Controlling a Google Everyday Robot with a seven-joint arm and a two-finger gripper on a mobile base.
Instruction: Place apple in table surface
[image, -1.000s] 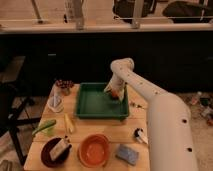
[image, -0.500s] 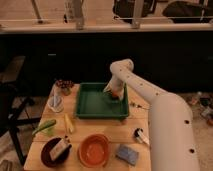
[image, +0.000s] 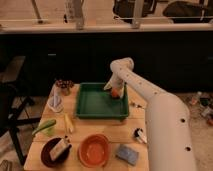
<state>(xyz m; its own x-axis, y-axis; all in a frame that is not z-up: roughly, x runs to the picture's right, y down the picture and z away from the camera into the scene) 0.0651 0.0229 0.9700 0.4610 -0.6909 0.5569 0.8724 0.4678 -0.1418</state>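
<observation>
The apple (image: 115, 93) is a small orange-red fruit at the far right corner of the green tray (image: 95, 106), right at my gripper (image: 114, 91). The gripper hangs from the white arm (image: 150, 100), which reaches from the lower right over the tray's right rim. The apple sits between or just under the fingers, resting on the tray floor. The table surface (image: 115, 132) is a pale slatted wooden top carrying everything.
An orange bowl (image: 94, 149) and a dark bowl (image: 55, 150) with a pale object stand at the front. A blue sponge (image: 126, 153), a small black-and-white item (image: 139, 135), a banana (image: 68, 122), a green item (image: 45, 127), a white bottle (image: 55, 100) and a cup (image: 64, 86) lie around.
The gripper and the apple stay at the tray's far right corner; no clear movement.
</observation>
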